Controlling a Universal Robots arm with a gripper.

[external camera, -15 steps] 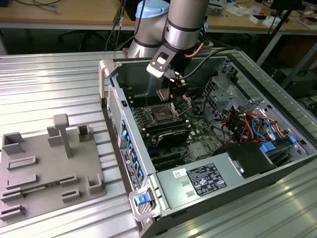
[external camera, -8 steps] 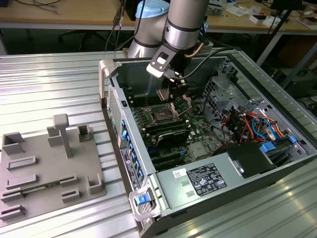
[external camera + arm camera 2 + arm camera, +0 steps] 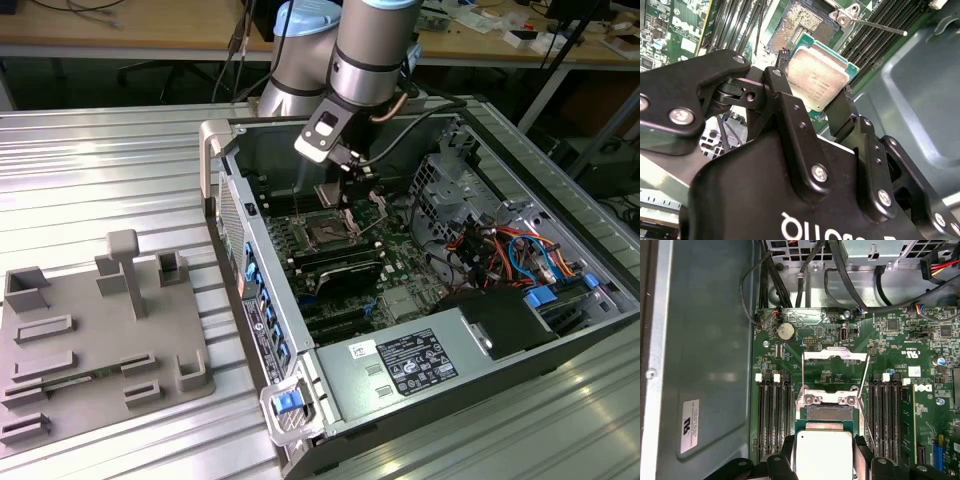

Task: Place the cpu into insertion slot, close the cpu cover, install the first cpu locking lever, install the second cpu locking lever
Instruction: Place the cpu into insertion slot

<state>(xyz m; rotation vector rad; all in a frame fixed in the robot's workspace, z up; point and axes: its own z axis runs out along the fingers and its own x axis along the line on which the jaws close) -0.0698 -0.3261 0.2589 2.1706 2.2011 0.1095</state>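
cpu (image 3: 817,75) clamped in hand (image 3: 811,95), above insertion slot (image 3: 802,22)

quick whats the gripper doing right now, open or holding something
Gripper: shut on the cpu, holding it by two opposite edges over the insertion slot; the cpu is not in the slot yet.

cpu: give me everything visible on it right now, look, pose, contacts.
The cpu is a thin flat square chip: a dull silvery metal face on a green board that shows as a narrow border. The black fingers of the end effector clamp it by two opposite edges, metal face toward the wrist cameras. It hangs above the green motherboard, not seated, near the uncovered insertion slot, whose dark contact field shows past its edge. Nothing else touches it.
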